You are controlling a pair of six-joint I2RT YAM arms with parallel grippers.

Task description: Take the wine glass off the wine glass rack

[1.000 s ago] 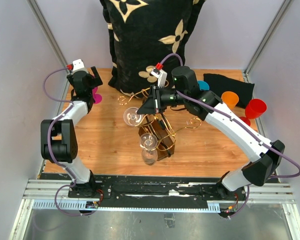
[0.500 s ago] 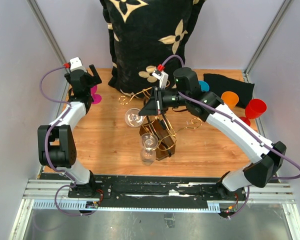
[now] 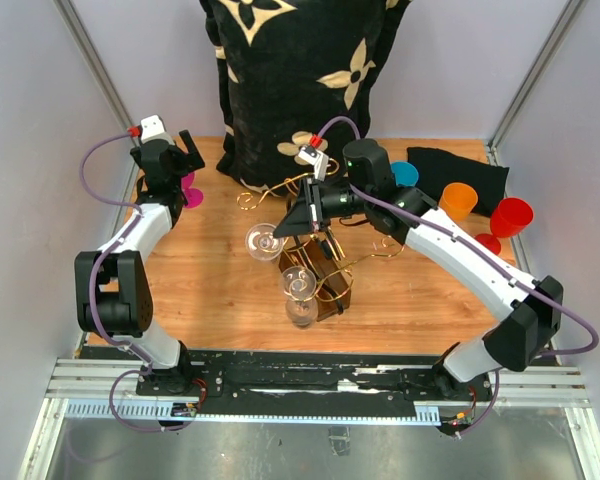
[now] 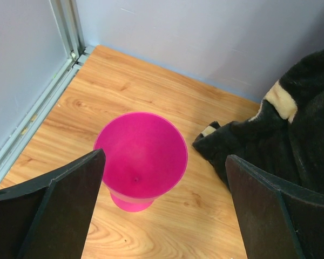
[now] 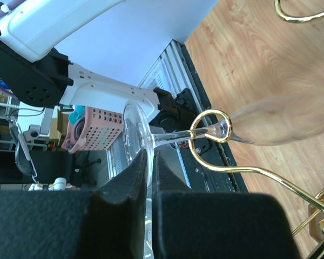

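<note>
We are pinching the wine glass (image 5: 281, 121) by its foot with the right gripper (image 5: 149, 162), its stem pointing down through a loop of the wine glass rack (image 5: 243, 170); the left gripper (image 4: 163, 162) is hanging spread, well apart.

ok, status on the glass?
Right jaws shut on glass foot. Stem inside rack loop, not free. Left jaws open over pink cup. Second glass hangs nearby.

Pale lilac walls (image 3: 30, 150) with grey metal corner posts (image 3: 93, 65) enclose a warm wood-grain tabletop (image 3: 205, 290)
</note>
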